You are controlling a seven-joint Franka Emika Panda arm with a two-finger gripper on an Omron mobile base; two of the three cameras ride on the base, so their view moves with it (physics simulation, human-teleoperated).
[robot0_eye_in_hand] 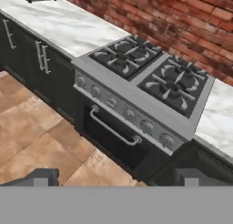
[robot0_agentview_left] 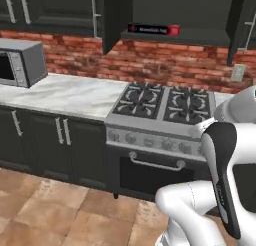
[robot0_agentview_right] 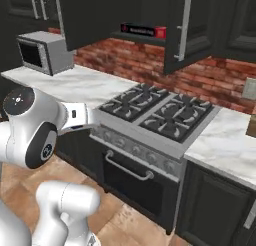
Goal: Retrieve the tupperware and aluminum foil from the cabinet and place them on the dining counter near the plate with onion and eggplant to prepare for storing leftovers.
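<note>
The dark upper cabinet [robot0_agentview_left: 150, 10] above the stove stands with both doors swung open. On its lower shelf lies the aluminum foil [robot0_agentview_left: 152, 29], a long black box with a red end [robot0_agentview_right: 143, 30]. My gripper [robot0_eye_in_hand: 118, 180] is open with nothing between its dark fingertips [robot0_eye_in_hand: 41, 177]. It hangs low and well short of the cabinet, looking down at the stove front and the floor. The tupperware, the dining counter, the plate, the onion and the eggplant are out of view.
A grey gas stove [robot0_agentview_left: 165, 110] with an oven handle [robot0_eye_in_hand: 113, 127] sits below the cabinet, between marble counters [robot0_agentview_left: 65, 95]. A microwave [robot0_agentview_left: 20, 62] stands at the left. The open cabinet doors [robot0_agentview_right: 182, 30] jut out over the stove. Tiled floor [robot0_eye_in_hand: 41, 132] lies in front.
</note>
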